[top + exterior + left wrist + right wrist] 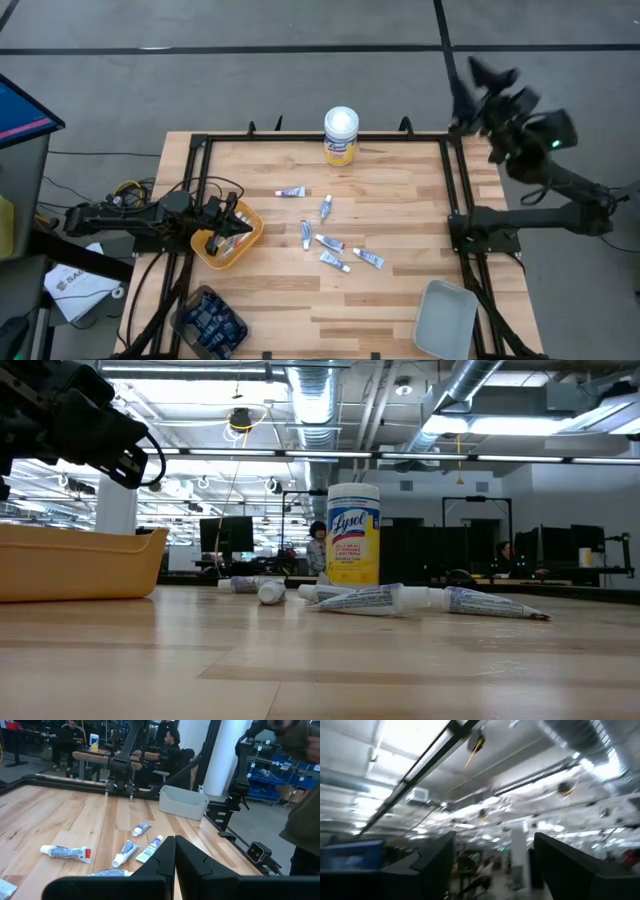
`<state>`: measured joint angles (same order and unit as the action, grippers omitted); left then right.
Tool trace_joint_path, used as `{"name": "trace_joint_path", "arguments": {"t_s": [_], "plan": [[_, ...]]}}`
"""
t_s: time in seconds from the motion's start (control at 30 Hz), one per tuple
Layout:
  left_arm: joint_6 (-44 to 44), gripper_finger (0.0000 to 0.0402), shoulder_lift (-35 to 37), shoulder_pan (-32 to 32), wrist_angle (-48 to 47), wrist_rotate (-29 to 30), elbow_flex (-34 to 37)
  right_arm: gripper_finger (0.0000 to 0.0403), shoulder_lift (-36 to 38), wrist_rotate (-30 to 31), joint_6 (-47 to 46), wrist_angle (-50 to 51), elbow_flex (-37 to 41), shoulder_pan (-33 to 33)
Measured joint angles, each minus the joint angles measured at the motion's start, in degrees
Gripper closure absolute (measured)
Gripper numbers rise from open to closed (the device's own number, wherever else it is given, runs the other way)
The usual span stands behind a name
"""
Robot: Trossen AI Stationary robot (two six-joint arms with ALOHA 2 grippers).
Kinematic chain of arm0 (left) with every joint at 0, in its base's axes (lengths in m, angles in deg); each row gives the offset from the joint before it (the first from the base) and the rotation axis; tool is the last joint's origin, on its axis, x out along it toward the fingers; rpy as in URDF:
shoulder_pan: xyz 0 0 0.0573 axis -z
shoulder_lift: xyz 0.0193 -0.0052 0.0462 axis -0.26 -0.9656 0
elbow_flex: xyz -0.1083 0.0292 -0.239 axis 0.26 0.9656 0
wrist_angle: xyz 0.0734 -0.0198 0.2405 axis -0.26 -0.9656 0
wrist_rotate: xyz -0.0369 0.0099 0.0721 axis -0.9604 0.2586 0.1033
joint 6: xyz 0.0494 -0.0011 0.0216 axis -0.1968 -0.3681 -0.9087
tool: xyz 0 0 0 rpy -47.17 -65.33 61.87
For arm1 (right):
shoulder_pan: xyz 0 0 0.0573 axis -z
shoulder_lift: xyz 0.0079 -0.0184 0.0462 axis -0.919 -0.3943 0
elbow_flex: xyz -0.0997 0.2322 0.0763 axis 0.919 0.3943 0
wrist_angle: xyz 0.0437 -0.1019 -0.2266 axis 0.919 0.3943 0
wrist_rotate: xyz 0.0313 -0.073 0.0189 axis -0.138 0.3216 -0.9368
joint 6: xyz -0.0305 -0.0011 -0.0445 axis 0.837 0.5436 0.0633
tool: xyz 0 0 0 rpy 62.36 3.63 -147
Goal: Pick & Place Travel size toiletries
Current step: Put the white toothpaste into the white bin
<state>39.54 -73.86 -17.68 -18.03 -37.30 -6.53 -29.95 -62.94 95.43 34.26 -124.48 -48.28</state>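
Several small white tubes, the travel size toiletries [329,242], lie flat on the wooden table's middle; they also show in the left wrist view as tubes [125,854] and in the low view as tubes [370,598]. More tubes lie in an orange bin [250,238] at the left. My left gripper [240,216] hangs level just above that bin, shut and holding nothing [175,857]. My right gripper [478,85] is raised high past the table's far right corner, open, its fingers [435,865] pointing up at the ceiling.
A tall yellow canister [341,135] with a white lid stands at the far edge. A grey tray [445,318] sits at the near right corner and a dark blue bin [210,320] at the near left. People sit at desks [170,742] beyond the table.
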Motion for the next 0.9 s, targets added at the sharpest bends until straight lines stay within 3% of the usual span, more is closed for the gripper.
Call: {"name": "trace_joint_path", "arguments": {"t_s": [0.13, 0.23, 0.3, 0.43, 0.7, 0.9], "plan": [[0.00, 0.0400, 0.00, 0.00, 0.10, 0.01, 0.00, 0.0143, -5.96, 2.88, 8.29, -1.41, -12.09, 4.38], [0.00, 0.0400, 0.00, 0.00, 0.16, 0.04, 0.00, 0.0143, -10.07, 11.44, 13.00, -2.66, -20.09, 7.51], [0.00, 0.0400, 0.00, 0.00, 0.18, 0.04, 0.00, 0.0143, -13.17, 18.68, 7.99, -2.66, -25.12, 9.33], [0.00, 0.0400, 0.00, 0.00, 0.45, 0.21, 0.00, 0.0144, -15.36, 16.26, 0.60, 16.20, -33.57, 9.30], [0.00, 0.0400, 0.00, 0.00, 0.52, 0.23, 0.00, 0.0144, -21.10, 16.90, 3.84, 23.00, -36.54, 8.56], [0.00, 0.0400, 0.00, 0.00, 0.58, 0.23, 0.00, 0.0144, -25.44, 25.75, 10.14, 37.09, -36.50, 13.34]]}}
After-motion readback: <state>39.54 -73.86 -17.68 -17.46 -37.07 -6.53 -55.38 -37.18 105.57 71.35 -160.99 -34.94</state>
